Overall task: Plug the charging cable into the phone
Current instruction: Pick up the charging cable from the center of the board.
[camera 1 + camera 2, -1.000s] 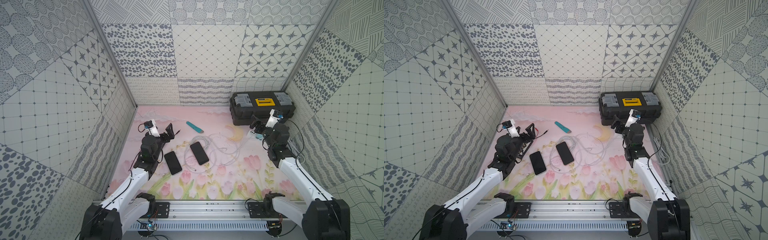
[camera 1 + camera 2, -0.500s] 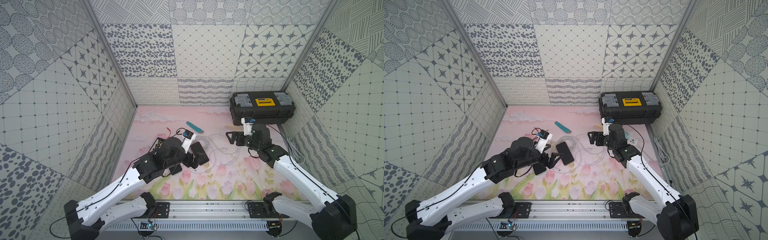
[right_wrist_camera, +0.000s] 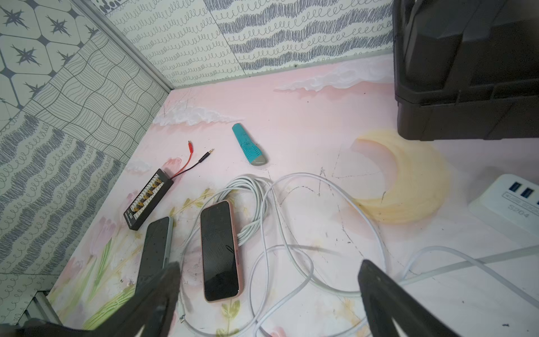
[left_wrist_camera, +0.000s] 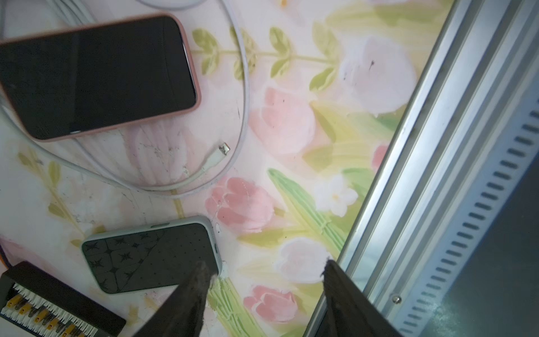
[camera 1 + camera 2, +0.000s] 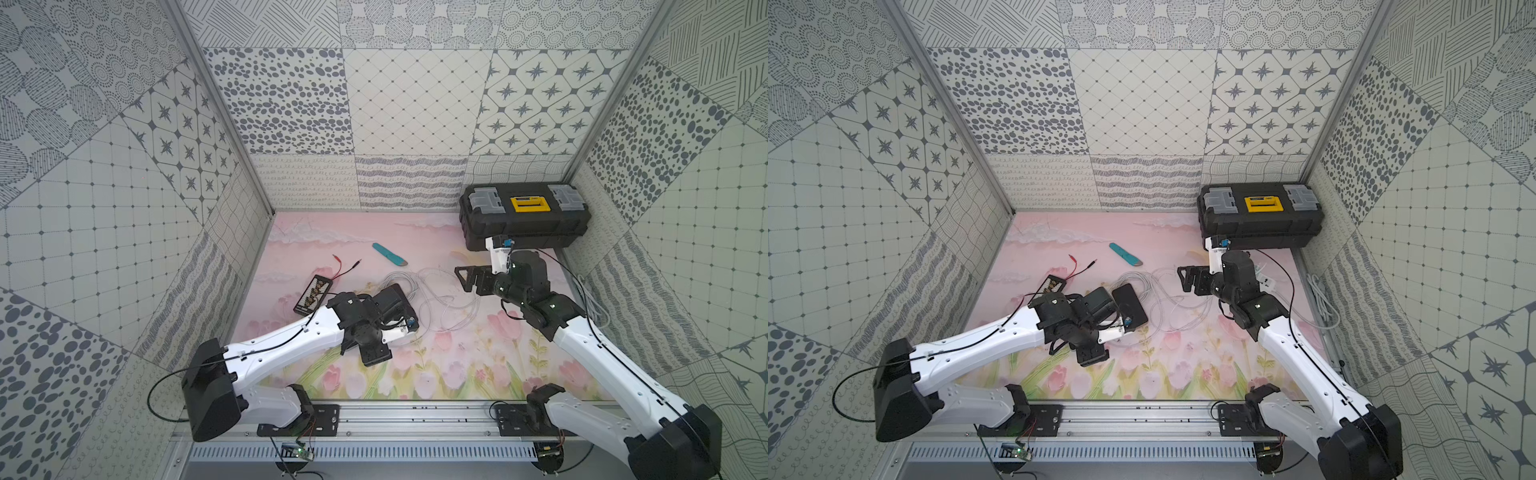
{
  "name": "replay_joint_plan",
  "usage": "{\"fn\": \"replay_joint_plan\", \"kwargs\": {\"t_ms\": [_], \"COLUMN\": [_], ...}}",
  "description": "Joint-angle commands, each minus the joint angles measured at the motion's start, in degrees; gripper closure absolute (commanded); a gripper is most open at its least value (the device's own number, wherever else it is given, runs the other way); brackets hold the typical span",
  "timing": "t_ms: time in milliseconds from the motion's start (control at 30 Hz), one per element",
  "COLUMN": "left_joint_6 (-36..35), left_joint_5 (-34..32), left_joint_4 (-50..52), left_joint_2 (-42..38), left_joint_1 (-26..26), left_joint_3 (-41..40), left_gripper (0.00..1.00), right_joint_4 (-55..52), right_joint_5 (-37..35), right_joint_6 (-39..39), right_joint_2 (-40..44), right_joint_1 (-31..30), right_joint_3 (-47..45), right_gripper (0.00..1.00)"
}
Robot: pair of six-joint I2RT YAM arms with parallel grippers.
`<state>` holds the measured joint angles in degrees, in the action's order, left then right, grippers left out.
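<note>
Cable, top views: white charging cable [image 5: 440, 299] in loose loops on mat [image 5: 457, 365], between the two arms; pink-cased phone [image 5: 1130, 306] at the loops' edge, partly under left arm [image 5: 291, 336]; second phone hidden here.
Right gripper, top views: right gripper [image 5: 467, 279] held above the loops, jaws wide, empty.
Plug, left wrist: cable plug [image 4: 223, 148] loose on mat, near pink-cased phone's short end, apart from it, not inserted.
Left gripper, left wrist: left gripper [image 4: 264, 265] jaws partway apart, nothing between; one fingertip [image 4: 195, 283] over corner of grey-cased phone [image 4: 151, 256]; contact can't tell.
Risk, left wrist: jaws sit off to the side of cable plug; closing here likely grabs nothing or shoves grey-cased phone.
Phones, right wrist: both phones side by side; pink-cased phone seems to lie on some cable strands; terminal board [image 3: 148, 198] just beside grey-cased phone.
Risk, right wrist: two phones, task names one, so wrong pick possible. Tugging cable may drag or spin pink-cased phone, since strands run under it. Loops may snag and pull plug off line. Small plug flat on mat is easy to pinch crooked, then jams at port. Unheld phone would slide when pushed.
</note>
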<state>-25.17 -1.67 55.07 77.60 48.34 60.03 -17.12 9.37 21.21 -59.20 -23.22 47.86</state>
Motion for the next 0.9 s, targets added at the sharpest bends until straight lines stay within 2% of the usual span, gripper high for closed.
{"fn": "replay_joint_plan", "kwargs": {"t_ms": [0, 100, 167, 267, 333, 567, 867], "left_joint_6": [-18.05, -23.20, -27.40, -30.12, -29.82, -32.14, -32.95], "left_joint_5": [5.41, 7.04, 8.97, 9.02, 10.43, 10.65, 10.53], "left_joint_4": [-0.92, -4.07, -7.39, -9.92, -11.00, -16.21, -16.40], "left_joint_2": [3.63, 8.67, 12.01, 17.65, 20.27, 23.69, 26.04], "left_joint_1": [-4.49, -6.63, -6.65, -6.95, -7.52, -10.30, -11.85], "left_joint_3": [-1.82, 0.12, 0.76, 2.63, 4.46, 4.18, 4.57], "left_gripper": [0.32, 0.32, 0.36, 0.55, 0.61, 0.57, 0.60], "right_joint_4": [0.90, 0.90, 0.91, 0.88, 1.06, 1.52, 2.26], "right_joint_5": [1.23, 1.30, 1.01, 0.48, 0.68, 1.10, 1.37], "right_joint_6": [-0.48, -0.27, -0.25, 1.08, 1.82, 1.88, 1.49], "right_joint_2": [-0.02, 0.35, 0.57, 0.68, 0.67, 0.81, -0.22], "right_joint_1": [-0.12, -0.16, -0.15, -0.09, -0.08, -0.10, -0.07], "right_joint_3": [-1.29, -1.77, -2.04, -2.72, -3.06, -4.36, -4.66], "right_gripper": [0.03, 0.03, 0.03, 0.03, 0.03, 0.03, 0.03]}}
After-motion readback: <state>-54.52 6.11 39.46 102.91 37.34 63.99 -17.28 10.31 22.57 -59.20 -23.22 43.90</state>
